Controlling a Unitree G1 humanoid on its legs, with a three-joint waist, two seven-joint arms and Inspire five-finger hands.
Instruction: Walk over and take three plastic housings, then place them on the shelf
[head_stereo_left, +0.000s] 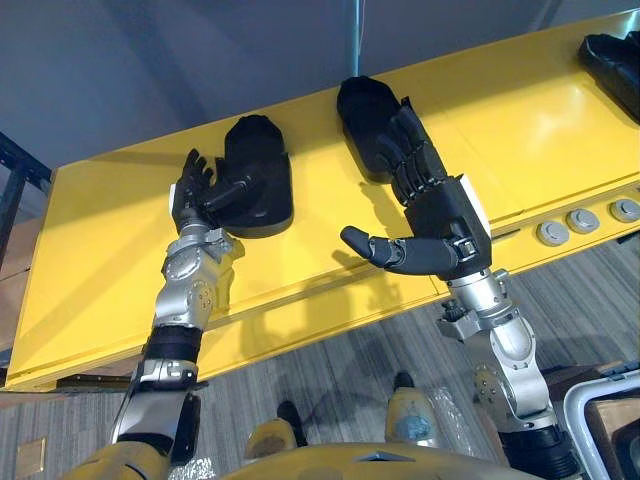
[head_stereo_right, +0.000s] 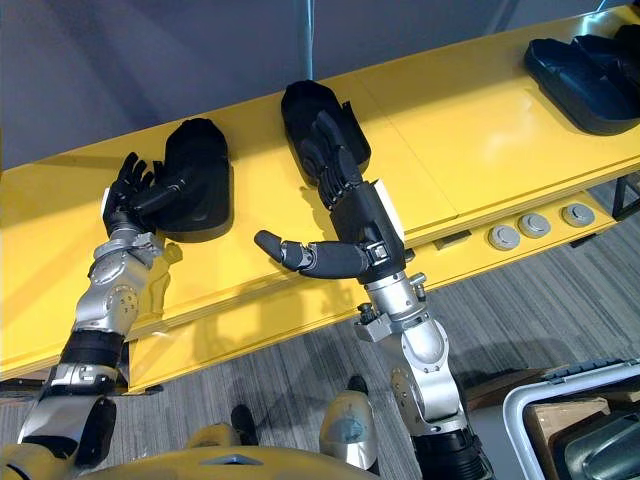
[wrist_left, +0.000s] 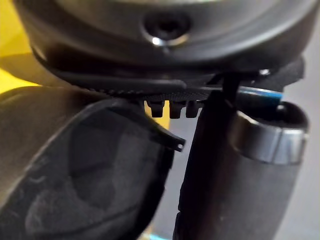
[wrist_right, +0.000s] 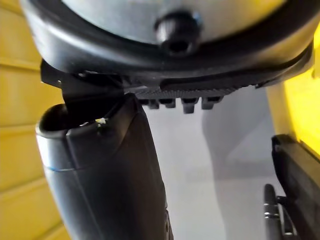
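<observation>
**Item 1 – yellow worktop** (head_stereo_left: 540, 120). Long flat surface running across both eye views. It carries all the housings listed below.

**Item 2 – left housing** (head_stereo_left: 265, 165). Black plastic shell lying on the worktop, towards its left end.

**Item 3 – left hand** (head_stereo_left: 195, 195). At the left edge of the left housing. Its fingers (head_stereo_left: 195, 170) are spread and loosely bent, standing just beside the shell and not wrapped round it. The thumb (head_stereo_left: 232, 190) lies across the shell's top. The left wrist view shows the shell (wrist_left: 100, 185) close against the thumb.

**Item 4 – middle housing** (head_stereo_left: 365, 115). Black plastic shell on the worktop, well apart from the left one, nearer the back edge.

**Item 5 – right hand** (head_stereo_left: 440, 215). Released. Its fingers (head_stereo_left: 410, 150) are nearly straight and laid on the near end of the middle housing. Its thumb (head_stereo_left: 375, 247) juts out sideways over bare worktop, gripping nothing.

**Item 6 – further black housings** (head_stereo_right: 585, 75). At the worktop's far right end, untouched. They overlap, so the count cannot be told.

**Item 7 – three round silver buttons** (head_stereo_right: 535, 224). In a row on the worktop's front ledge, right of the right hand.

**Item 8 – pale-rimmed container** (head_stereo_right: 512, 430). On the grey floor (head_stereo_left: 330, 370), lower right.
</observation>
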